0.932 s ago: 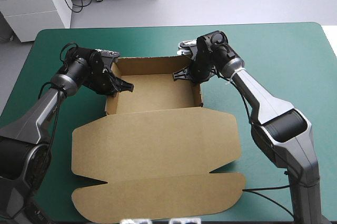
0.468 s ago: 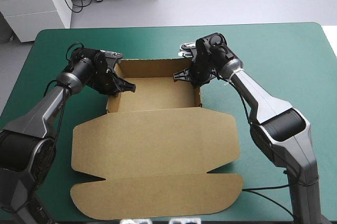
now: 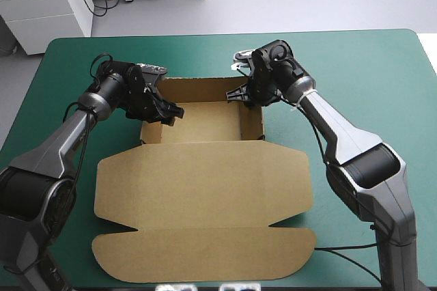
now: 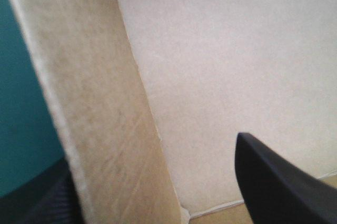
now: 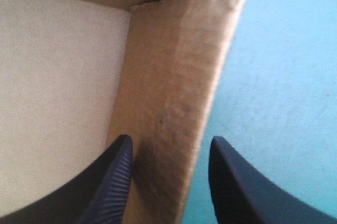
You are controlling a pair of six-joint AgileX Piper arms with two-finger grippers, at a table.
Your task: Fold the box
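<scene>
Left gripper [image 3: 167, 110]: two broad black fin-shaped fingers, set wide, astride the tray's left wall; outer finger [image 4: 37, 197] on the teal-green side, inner finger [image 4: 274, 182] inside the tray, clear of the wall.
Left wall [image 4: 105, 119]: raised, standing between those fingers, nearer the outer one.
Box [image 3: 205, 168]: cut sheet of brown cardboard, mid-table; far part formed into an open tray, near part lying flat.
Tray floor [image 3: 205, 121]: flat and bare; left, far and right walls standing.
Lid [image 3: 205, 253]: two flat panels toward the table's near edge, corners rounded, notched at the crease between them.
Right wall [image 5: 174, 92]: raised, joining the far wall at the corner.
Right gripper [image 3: 240, 97]: part open, astride the right wall near the far corner, one finger inside, one outside.
Table cover [image 3: 369, 65]: teal-green, showing left, right and beyond the box.
</scene>
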